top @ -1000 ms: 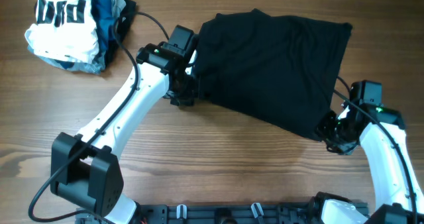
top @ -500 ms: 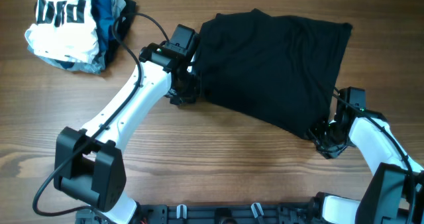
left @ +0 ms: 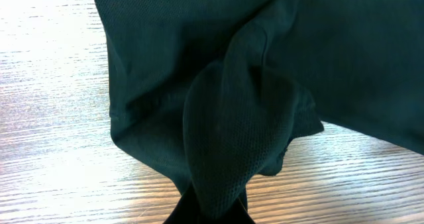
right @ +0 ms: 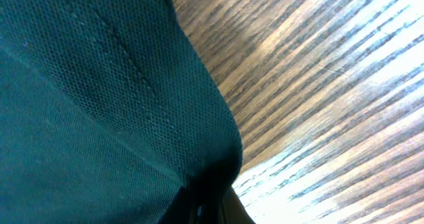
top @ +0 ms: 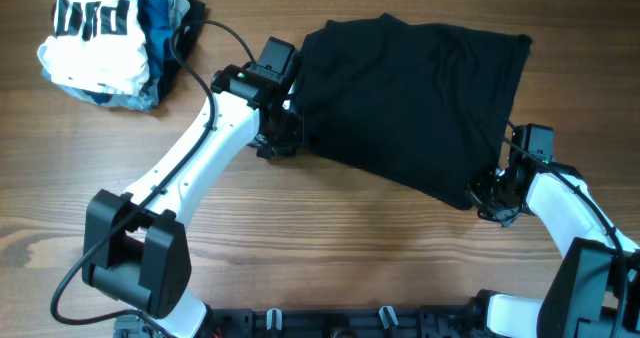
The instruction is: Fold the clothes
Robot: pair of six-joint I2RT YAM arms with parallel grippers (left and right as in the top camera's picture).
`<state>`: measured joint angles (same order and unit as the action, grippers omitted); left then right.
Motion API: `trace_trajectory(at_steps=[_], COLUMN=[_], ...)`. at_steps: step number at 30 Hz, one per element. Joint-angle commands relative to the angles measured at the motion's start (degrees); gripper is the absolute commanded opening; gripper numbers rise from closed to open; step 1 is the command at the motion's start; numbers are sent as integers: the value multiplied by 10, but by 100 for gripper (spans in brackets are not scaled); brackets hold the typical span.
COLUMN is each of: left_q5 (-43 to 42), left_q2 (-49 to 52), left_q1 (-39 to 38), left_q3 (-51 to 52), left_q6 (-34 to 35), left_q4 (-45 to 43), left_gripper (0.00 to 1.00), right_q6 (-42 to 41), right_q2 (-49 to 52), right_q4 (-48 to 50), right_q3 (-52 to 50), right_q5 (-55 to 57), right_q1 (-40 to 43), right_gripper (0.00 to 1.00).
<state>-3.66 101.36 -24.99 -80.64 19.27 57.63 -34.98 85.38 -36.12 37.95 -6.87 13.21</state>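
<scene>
Overhead view: a black shirt [top: 410, 98] lies spread flat on a wooden table [top: 350, 248], right of centre and slightly askew, with its near edge slanting down toward the right. The left gripper [top: 278, 143] sits at the shirt's near-left corner, at the end of a white arm that reaches diagonally across the table. The right gripper [top: 492, 193] sits at the near-right corner. The two grippers are well apart, with the full width of the cloth between them.

Left wrist view: the cloth is gathered into a rounded bunch that narrows to a twisted neck at the bottom edge of the frame, where the fingers are closed on it. The fingertips show on both sides of the fabric. Behind the bunch, a stitched hem lies against the wood.

Right wrist view: the shirt's woven surface and a line of stitching fill the left half of the frame. Its edge runs down into the fingers, which are pressed together on the corner, with bare wood to the right.

A pile of clothes [top: 105, 53] sits in the far-left corner of the table, well apart from the shirt. A white piece with black stripes [top: 90, 20] lies on top of it, and a blue piece [top: 158, 18] is beside that one.
</scene>
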Motion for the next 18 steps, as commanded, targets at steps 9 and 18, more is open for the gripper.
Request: trace_trajectory(at_steps=[9,18], left_q5=[5,5], left_q2=[-10,-27], left_q1=[1,1], left_q3=[-6,-6], left_q6=[5,5], left_q4=[26,32], left_gripper=[4,4], right_q6=[45,59], right_q2=[-41,-211], right_q4=[-108,-230], right_q3=[49,140], right_q5=[-97,-92], right_q1=[9,16], right_gripper=[4,4])
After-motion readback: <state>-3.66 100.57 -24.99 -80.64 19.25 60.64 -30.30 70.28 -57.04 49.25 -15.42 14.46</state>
